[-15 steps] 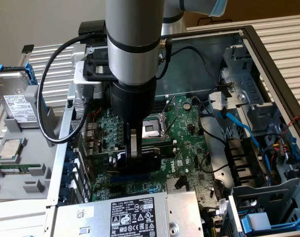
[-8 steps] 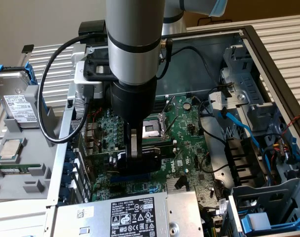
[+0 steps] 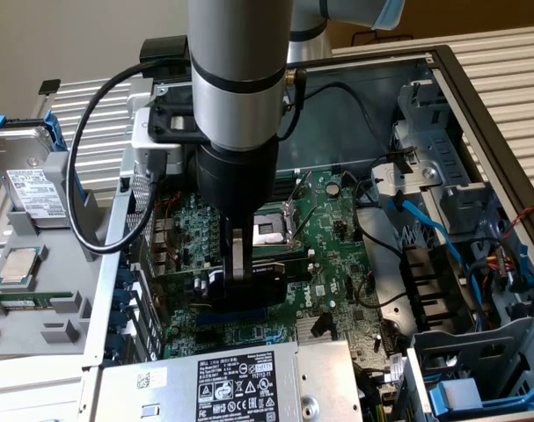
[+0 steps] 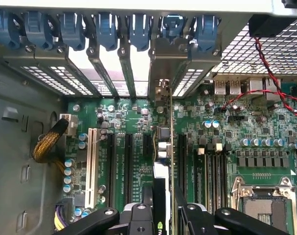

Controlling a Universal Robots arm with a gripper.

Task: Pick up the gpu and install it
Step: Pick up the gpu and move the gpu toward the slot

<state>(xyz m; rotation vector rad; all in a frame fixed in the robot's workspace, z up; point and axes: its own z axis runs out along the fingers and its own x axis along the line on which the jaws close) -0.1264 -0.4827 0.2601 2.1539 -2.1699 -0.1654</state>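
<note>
The gpu (image 3: 275,271) is a thin green card with a black block, standing on edge over the large green motherboard (image 3: 337,246). My gripper (image 3: 242,264) comes straight down onto it and is shut on the card's top edge. In the wrist view the gpu (image 4: 164,142) appears edge-on, running between two dark expansion slots of the motherboard (image 4: 128,117). Its silver bracket (image 4: 160,73) reaches the case's rear slot openings. The black fingers (image 4: 138,218) press the card from both sides. I cannot tell whether the card's lower edge sits in a slot.
The open computer case holds a labelled power supply (image 3: 231,382), a bare CPU socket (image 3: 271,230), blue cables (image 3: 429,224) and a drive cage (image 3: 478,369). A hard drive (image 3: 29,180) stands outside at the exterior view's left. Blue slot latches (image 4: 104,29) line the rear wall.
</note>
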